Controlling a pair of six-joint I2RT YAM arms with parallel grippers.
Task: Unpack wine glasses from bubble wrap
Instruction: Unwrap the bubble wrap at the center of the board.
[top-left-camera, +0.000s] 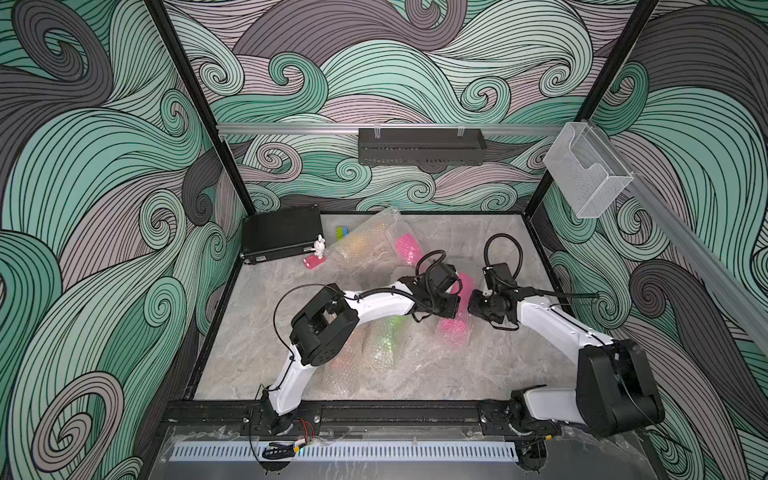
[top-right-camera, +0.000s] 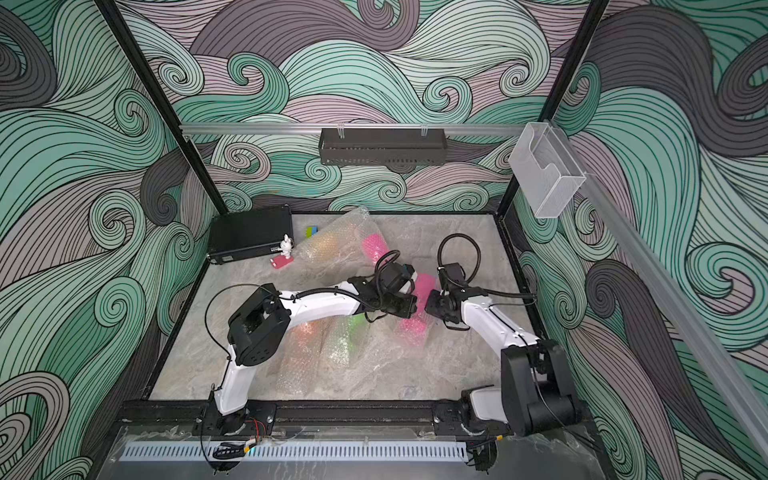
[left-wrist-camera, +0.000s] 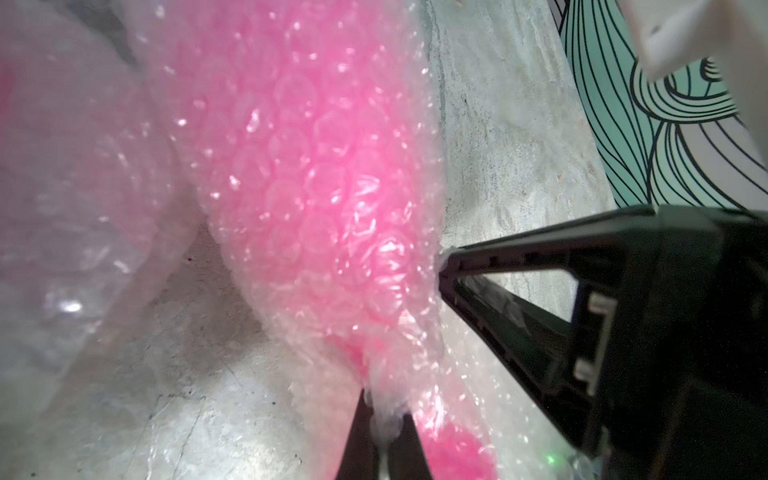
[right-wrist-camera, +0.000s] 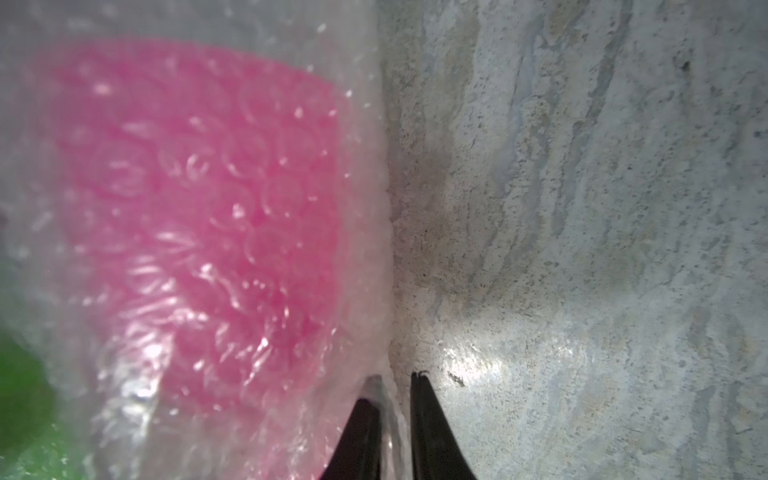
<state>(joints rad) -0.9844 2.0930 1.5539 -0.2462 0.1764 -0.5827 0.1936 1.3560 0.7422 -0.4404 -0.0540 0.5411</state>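
Note:
A magenta wine glass (top-left-camera: 465, 286) (top-right-camera: 423, 286) lies at the table's middle right inside a sleeve of bubble wrap (top-left-camera: 453, 330) (left-wrist-camera: 324, 174) (right-wrist-camera: 199, 216). My left gripper (top-left-camera: 456, 306) (left-wrist-camera: 384, 415) is shut on a bunched fold of this wrap. From the other side, my right gripper (top-left-camera: 471, 308) (right-wrist-camera: 395, 382) pinches the sleeve's clear edge between nearly closed fingers. Its fingers (left-wrist-camera: 498, 257) touch the wrap in the left wrist view. Wrapped lime green (top-left-camera: 392, 332), orange (top-left-camera: 357, 243) and a second magenta glass (top-left-camera: 409, 248) lie around.
A black case (top-left-camera: 282, 235) sits at the back left, with a white rabbit figurine (top-left-camera: 319, 248) and a green-and-blue block (top-left-camera: 341, 232) beside it. Loose bubble wrap (top-left-camera: 374, 365) covers the front middle. A black tray (top-left-camera: 422, 145) and a clear holder (top-left-camera: 586, 174) hang on the walls.

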